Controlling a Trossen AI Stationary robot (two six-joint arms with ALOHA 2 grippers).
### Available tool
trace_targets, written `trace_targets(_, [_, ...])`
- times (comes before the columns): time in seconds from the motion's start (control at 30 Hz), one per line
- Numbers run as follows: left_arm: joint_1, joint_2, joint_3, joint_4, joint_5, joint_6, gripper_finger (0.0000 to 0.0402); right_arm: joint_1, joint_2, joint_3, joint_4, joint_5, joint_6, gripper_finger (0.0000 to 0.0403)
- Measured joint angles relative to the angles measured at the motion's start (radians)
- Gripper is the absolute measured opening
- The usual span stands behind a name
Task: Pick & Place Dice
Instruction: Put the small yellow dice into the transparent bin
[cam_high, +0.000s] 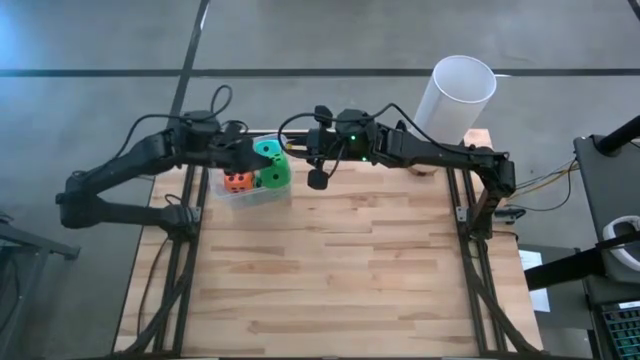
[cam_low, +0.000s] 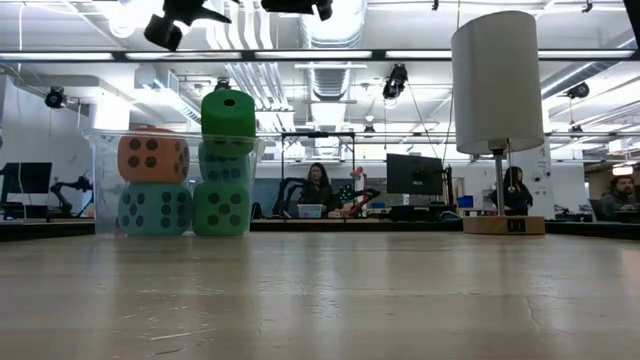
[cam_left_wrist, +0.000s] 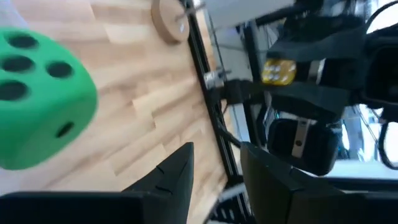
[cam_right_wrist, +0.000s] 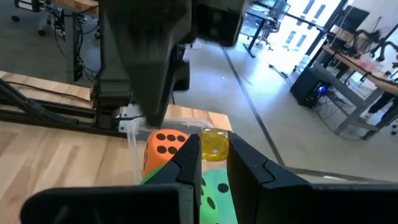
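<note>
dice nearly all in the tub, one small yellow die still in the right gripper

the clear tub (cam_high: 250, 192) at the table's (cam_high: 340, 270) far left holds the soft dice: the low view shows an orange die (cam_low: 153, 156) on a teal die (cam_low: 155, 209), beside a green die (cam_low: 222, 208) with another teal one above it and a green die (cam_low: 229, 112) topping the stack above the rim. the right gripper (cam_right_wrist: 213, 163) hangs just over the tub, its fingers pinching a small yellow die (cam_right_wrist: 215, 145). the left gripper (cam_left_wrist: 214, 171) sits at the tub's other side, fingers slightly apart and holding nothing. judging by this, only that last release remains. a white cylinder (cam_high: 456, 95) stands far right.
</note>
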Motion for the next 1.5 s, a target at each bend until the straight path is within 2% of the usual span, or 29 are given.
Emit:
trace_targets(0.2, [0.003,0.071,0.0,0.048,0.104,-0.008,0.0136,0.0,0.0,-0.002,0.0,-0.001,-0.014,0.0041])
trace_targets(0.33, [0.012,0.081,0.001,0.055,0.119,-0.002,0.0135,0.0,-0.01,-0.003,-0.027,-0.001,-0.016,0.0041])
trace_targets(0.87, [0.033,-0.007,0.002,0.168,0.17,0.024,0.013,0.001,-0.073,-0.003,-0.075,-0.003,-0.021,0.0041])
trace_targets(1.1, [0.033,-0.004,0.002,0.207,0.204,0.024,0.0127,0.02,-0.047,-0.006,-0.014,-0.009,-0.021,0.0041])
trace_targets(1.5, [0.033,-0.004,0.002,0.245,0.219,0.035,0.0126,0.032,-0.037,-0.12,0.212,-0.012,-0.017,0.0041])
